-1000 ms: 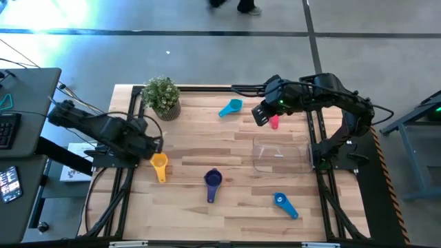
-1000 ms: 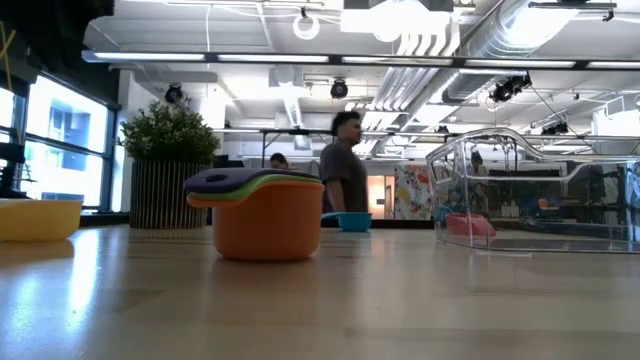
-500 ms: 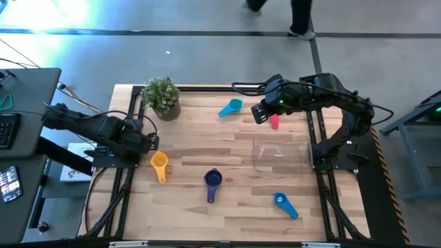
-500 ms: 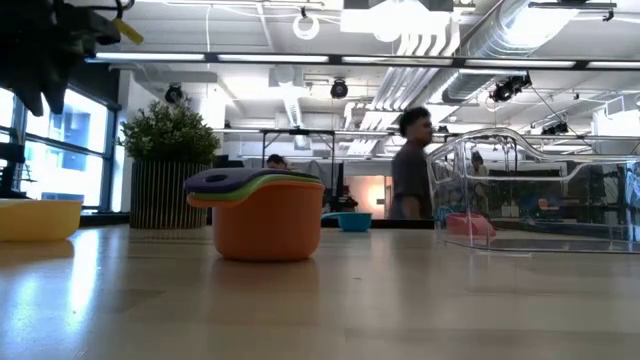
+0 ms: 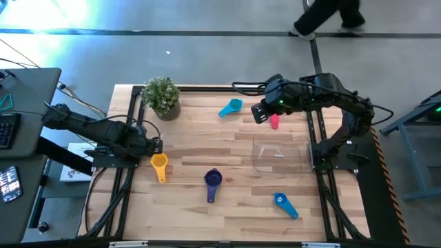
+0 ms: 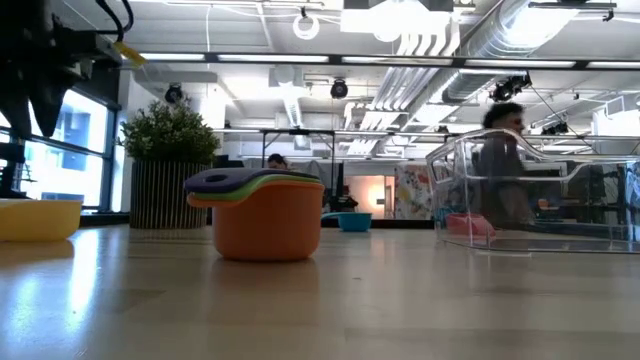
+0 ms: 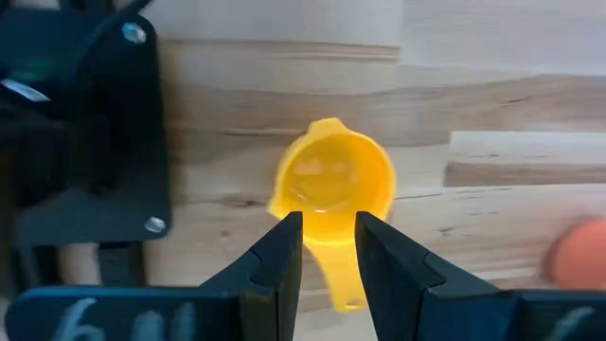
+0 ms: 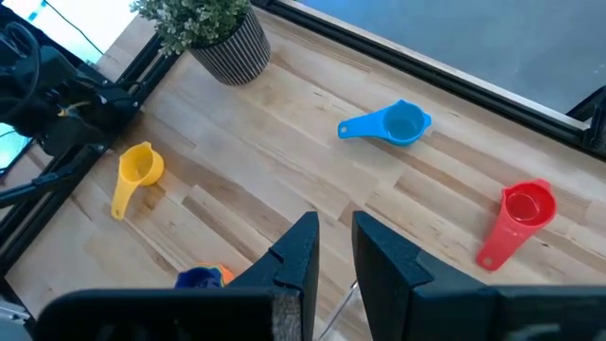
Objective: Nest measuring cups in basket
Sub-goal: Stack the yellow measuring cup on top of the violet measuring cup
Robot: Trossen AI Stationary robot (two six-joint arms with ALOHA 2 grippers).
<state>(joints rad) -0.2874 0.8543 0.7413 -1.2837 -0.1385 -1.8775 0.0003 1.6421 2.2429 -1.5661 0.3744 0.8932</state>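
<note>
- High view: the left gripper [image 5: 156,144] has lowered, hovering above the small yellow plastic measuring cup [image 5: 159,163]. The clear rectangular plastic basket [image 5: 280,153] at three o'clock looks empty.
- Left wrist view: fingers [image 7: 279,256] slightly spread, holding nothing.
- Right wrist view: right gripper [image 8: 329,248] fingers narrowly parted, empty.

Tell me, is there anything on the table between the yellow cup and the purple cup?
No. In the high view, only bare wood lies between the yellow cup and the purple cup. The left gripper hangs beside the yellow cup, off that stretch.
</note>
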